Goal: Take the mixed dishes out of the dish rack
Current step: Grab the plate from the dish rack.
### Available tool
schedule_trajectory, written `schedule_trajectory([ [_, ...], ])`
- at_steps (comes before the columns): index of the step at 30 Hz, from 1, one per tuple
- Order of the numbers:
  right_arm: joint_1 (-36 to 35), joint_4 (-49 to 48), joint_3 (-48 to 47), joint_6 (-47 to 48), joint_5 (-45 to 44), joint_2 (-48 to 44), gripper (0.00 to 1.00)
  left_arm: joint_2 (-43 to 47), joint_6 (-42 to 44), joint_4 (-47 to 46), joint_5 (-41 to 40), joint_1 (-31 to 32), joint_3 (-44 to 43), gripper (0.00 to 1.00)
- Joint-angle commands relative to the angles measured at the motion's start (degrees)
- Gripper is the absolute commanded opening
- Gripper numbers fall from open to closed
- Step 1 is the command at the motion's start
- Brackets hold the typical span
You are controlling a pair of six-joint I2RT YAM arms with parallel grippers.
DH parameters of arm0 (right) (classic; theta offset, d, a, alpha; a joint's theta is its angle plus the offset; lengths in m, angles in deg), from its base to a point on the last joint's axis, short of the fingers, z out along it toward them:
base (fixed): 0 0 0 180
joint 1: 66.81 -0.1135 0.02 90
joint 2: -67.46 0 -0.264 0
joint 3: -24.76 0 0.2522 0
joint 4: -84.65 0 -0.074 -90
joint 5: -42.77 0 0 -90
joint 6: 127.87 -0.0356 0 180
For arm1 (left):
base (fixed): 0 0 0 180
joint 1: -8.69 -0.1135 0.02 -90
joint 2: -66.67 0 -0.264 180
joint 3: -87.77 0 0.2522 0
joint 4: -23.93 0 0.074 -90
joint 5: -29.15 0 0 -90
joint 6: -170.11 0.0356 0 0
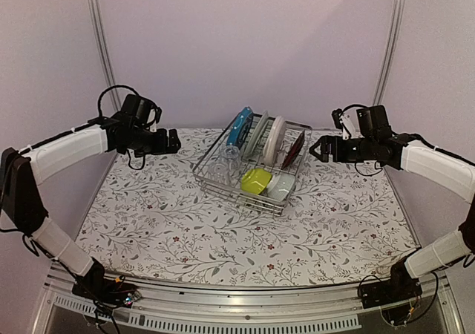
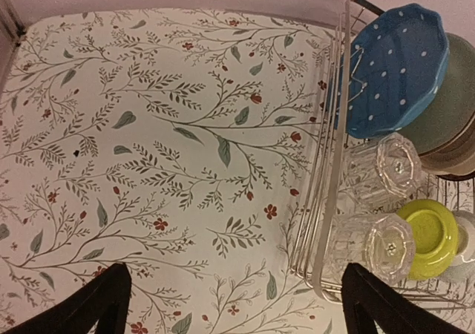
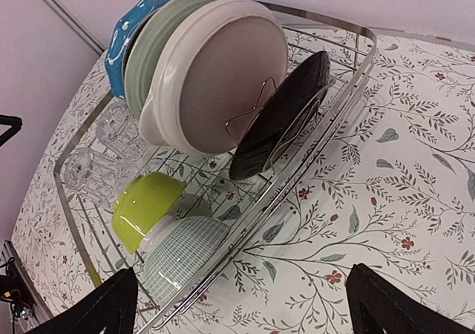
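- The dish rack (image 1: 249, 167) stands toward the back middle of the worktop, and by the look of it unloading has not begun: every dish that shows is inside it and none lies outside.
- Four plates stand on edge in a row along the rack's far side: a blue plate (image 1: 239, 126) with white dots, a pale green plate (image 1: 256, 135), a white plate (image 1: 273, 141) and a dark red plate (image 1: 293, 150), which leans apart from the other three.
- A yellow-green bowl (image 1: 255, 179) and a pale bowl (image 1: 280, 185) sit next to each other in the near part of the rack, both tipped over.
- Two clear glasses, one (image 2: 390, 167) just under the blue plate and the other (image 2: 378, 246) beside the yellow-green bowl, fill the rack's left end.
- The left tool (image 1: 177, 142) hangs well left of the rack, fingers spread wide and carrying nothing. The right tool (image 1: 315, 151) hangs just off the rack's right end, equally wide and equally bare.
- All of the task is therefore left: four plates, two bowls, two glasses.
- Plain pale walls (image 1: 245, 44) close the cell on three sides, with slim metal uprights (image 1: 100, 37) in the back corners.
- The worktop (image 1: 163, 223) wears a white cloth printed with grey-green leafy sprigs and small red flowers, lying flat.
- A metal rail (image 1: 245, 304) runs along the near edge, between the arm bases.
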Motion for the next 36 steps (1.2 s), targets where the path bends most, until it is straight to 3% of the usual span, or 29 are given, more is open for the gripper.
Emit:
schedule_trajectory([
  [1, 0.56, 1.48, -0.69, 0.33, -1.57, -0.36, 0.99, -5.27, 3.81, -2.09, 0.98, 2.23, -6.71, 0.99],
  [8, 0.93, 3.82, -0.71, 0.29, -3.06, -0.32, 0.99, -16.57, 10.15, -2.85, 1.03, 5.84, -21.38, 1.0],
  [19, 1.09, 4.69, 0.56, -0.35, -4.28, -1.01, 0.99, -32.81, 18.21, -5.0, 7.64, 10.26, -39.31, 0.98],
  [27, 1.2, 4.87, 0.36, -0.26, -4.35, -0.39, 0.99, -42.13, 20.21, -2.32, 7.88, 12.23, -50.18, 0.86],
  [36, 1.31, 4.63, 0.58, -0.36, -4.09, 0.14, 0.99, -47.97, 23.04, -1.0, 3.56, 13.4, -56.06, 0.72],
])
